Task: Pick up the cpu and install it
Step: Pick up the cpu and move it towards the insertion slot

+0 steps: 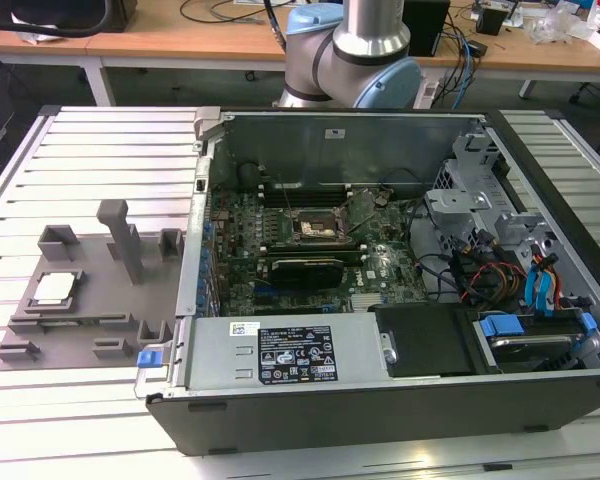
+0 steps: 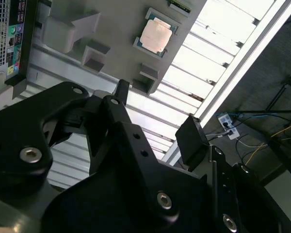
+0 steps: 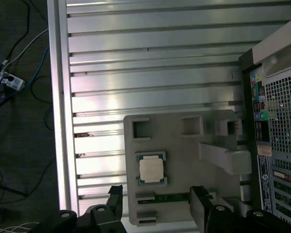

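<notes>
The cpu [image 1: 55, 288], a small pale square chip, lies flat in a recess of the grey plastic tray [image 1: 90, 300] on the slatted table, at the exterior view's left. Both wrist views show the cpu [image 2: 156, 36] [image 3: 151, 169] resting in the tray [image 2: 119, 24] [image 3: 186, 160]. My gripper [image 3: 157, 199] [image 2: 157, 116] hangs well above the tray, open, its two black fingers [image 3: 115, 194] wide apart with nothing between them. The black motherboard socket [image 1: 315, 228] with its metal frame sits inside the open computer case [image 1: 380, 300].
The arm's base [image 1: 350, 50] stands behind the case. Raised blocks and a tall post [image 1: 125, 235] stick up from the tray near the cpu. The case wall [image 1: 195, 230] separates tray and motherboard. Cables and drive cages [image 1: 500, 250] fill the case's right side. The table edge [image 3: 58, 121] borders the floor.
</notes>
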Controlling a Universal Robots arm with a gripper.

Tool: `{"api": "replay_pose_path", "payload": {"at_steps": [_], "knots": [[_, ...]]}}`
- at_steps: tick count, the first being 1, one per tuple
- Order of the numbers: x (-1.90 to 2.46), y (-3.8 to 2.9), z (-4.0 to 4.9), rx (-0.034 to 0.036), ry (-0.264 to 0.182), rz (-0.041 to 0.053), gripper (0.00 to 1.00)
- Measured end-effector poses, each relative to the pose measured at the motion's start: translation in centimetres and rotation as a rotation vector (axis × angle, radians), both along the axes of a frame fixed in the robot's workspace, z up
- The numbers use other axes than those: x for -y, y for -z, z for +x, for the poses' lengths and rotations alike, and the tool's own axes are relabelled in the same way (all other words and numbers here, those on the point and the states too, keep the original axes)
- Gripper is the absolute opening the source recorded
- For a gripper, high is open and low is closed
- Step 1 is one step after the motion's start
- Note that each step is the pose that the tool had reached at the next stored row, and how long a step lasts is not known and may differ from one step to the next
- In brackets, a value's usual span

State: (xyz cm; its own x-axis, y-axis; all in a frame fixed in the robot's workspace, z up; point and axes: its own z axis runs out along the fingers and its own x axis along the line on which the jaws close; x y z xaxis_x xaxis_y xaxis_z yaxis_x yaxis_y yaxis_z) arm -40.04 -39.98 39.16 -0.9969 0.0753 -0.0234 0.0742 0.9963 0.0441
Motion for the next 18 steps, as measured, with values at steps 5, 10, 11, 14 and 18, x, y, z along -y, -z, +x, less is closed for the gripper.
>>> {"api": "replay_pose_path", "payload": {"at_steps": [5, 10, 11, 14, 18], "knots": [[-0.04, 0.11, 0.01, -0.0001, -0.023, -0.0371, 0.66], [-0.05, 0.13, 0.01, 0.0, -0.024, -0.0371, 0.66], [-0.06, 0.16, 0.01, 0.0, -0.024, -0.0371, 0.66], [-0.05, 0.34, 0.01, -0.0001, -0.024, -0.0371, 0.66], [-0.05, 0.58, 0.01, 0.0, -0.024, -0.0371, 0.66]]}}
